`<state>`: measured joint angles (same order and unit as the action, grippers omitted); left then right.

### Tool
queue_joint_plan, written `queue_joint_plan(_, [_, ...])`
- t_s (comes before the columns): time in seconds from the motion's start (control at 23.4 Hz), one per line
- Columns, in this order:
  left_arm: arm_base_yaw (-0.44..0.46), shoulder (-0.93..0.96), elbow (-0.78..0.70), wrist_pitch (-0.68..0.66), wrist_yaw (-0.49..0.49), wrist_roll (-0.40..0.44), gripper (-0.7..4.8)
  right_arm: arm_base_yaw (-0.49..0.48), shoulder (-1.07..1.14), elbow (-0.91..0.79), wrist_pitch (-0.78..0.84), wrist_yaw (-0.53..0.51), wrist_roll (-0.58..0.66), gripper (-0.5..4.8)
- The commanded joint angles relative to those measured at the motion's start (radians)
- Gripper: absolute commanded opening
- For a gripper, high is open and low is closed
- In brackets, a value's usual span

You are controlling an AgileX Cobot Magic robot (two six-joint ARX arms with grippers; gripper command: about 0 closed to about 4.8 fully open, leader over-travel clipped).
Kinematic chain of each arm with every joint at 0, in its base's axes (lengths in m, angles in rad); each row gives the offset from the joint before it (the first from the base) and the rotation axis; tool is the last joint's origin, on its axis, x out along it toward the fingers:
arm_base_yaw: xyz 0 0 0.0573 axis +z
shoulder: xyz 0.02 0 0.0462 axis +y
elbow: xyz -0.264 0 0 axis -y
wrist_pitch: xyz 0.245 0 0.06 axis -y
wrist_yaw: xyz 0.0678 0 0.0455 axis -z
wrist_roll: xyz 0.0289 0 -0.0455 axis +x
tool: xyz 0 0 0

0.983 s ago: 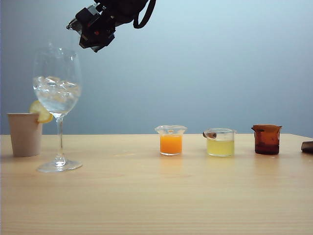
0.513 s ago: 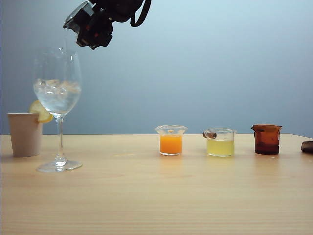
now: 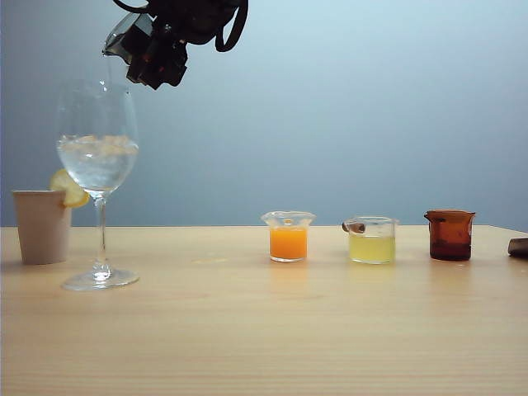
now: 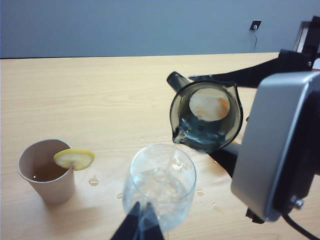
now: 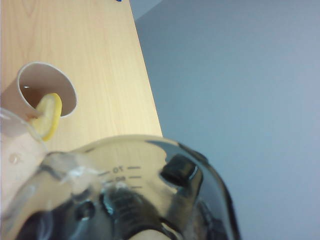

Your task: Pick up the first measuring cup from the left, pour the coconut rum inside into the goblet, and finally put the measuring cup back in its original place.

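Observation:
The first measuring cup (image 3: 120,36), smoky grey-green, hangs tilted above the goblet (image 3: 97,148) with my right gripper (image 3: 155,51) shut on it. In the left wrist view the cup (image 4: 206,117) has its spout low over the goblet's rim (image 4: 159,152), and a little coconut rum (image 4: 199,134) lies at its lip. Clear liquid with ice fills the goblet's bowl (image 3: 97,161). The lower part of the right wrist view is filled by the cup's wall (image 5: 130,170), with the goblet's rim (image 5: 12,150) beside it. My left gripper (image 4: 142,220) hovers shut in front of the goblet, holding nothing.
A beige paper cup (image 3: 41,227) with a lemon slice (image 3: 68,187) stands left of the goblet. To the right stand an orange-filled cup (image 3: 288,238), a pale yellow one (image 3: 372,241) and an amber-brown one (image 3: 450,235). Droplets (image 4: 93,181) lie around the goblet.
My right gripper has rolled, tipping the cup further over the goblet. The liquid in the goblet lies more level. The left gripper has not moved.

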<state>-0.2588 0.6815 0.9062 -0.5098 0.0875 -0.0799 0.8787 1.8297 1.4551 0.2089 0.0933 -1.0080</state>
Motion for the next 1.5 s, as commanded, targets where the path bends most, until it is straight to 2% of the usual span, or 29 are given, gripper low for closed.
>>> queue_joint_plan(0.04, [0.001,0.000,0.003,0.011,0.004,0.001,-0.04,0.001,-0.010,0.009,0.029,0.001,-0.033,0.79])
queue_joint_plan(0.94, [0.001,-0.008,0.002,0.034,0.003,0.001,-0.04,0.008,-0.010,0.009,0.051,0.015,-0.151,0.75])
queue_joint_plan(1.5, [0.001,-0.015,0.003,0.033,0.003,0.001,-0.04,0.020,-0.010,0.009,0.086,0.005,-0.287,0.75])
